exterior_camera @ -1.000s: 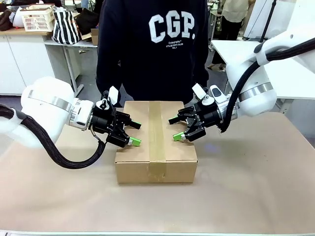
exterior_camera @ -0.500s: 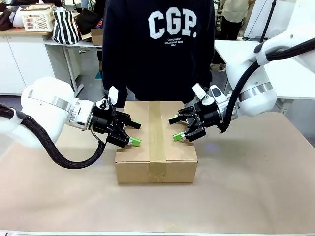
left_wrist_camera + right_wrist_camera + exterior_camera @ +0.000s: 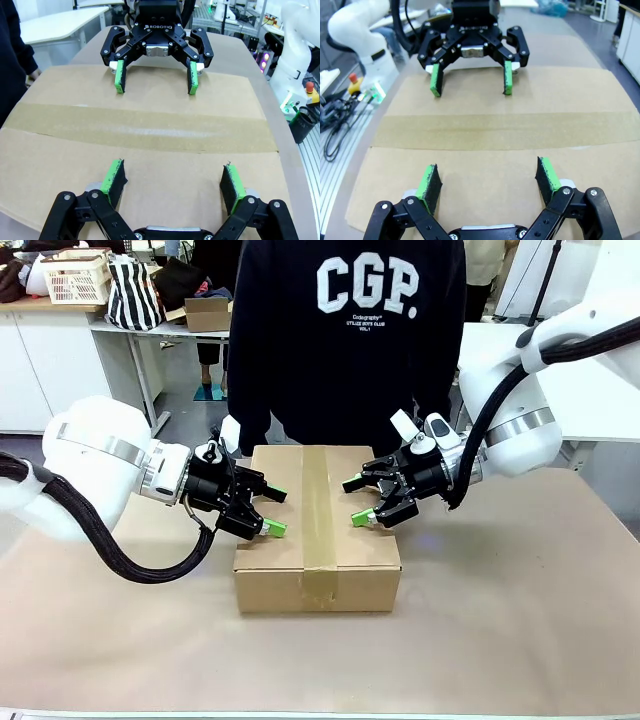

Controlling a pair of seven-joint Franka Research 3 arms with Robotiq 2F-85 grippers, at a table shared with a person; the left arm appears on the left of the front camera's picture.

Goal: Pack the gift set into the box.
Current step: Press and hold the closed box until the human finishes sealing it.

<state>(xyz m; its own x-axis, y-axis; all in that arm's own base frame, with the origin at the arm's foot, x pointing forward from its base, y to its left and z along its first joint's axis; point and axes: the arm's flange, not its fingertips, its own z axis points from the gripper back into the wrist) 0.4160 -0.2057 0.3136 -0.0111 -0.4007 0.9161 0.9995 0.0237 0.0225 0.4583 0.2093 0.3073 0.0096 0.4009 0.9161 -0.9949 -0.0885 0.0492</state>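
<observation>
Resting on the tan table (image 3: 520, 620), the box (image 3: 318, 570) is seen closed, its top flaps sealed by a strip of brown tape (image 3: 316, 510) that runs down the middle and over the front face. The left gripper (image 3: 272, 510) is held over the box's left flap with its jaws spread wide and nothing between them; in the left wrist view its green pads (image 3: 114, 179) are seen low over bare cardboard (whether they touch it cannot be told). The right gripper (image 3: 356, 502) is positioned over the right flap, likewise spread and empty, its pads (image 3: 546, 173) shown close above the cardboard in the right wrist view. The two grippers face each other across the tape, apart from it on either side. A person (image 3: 345, 340) in a dark sweatshirt printed with white letters is seen standing at the far edge of the table, just behind the box.
</observation>
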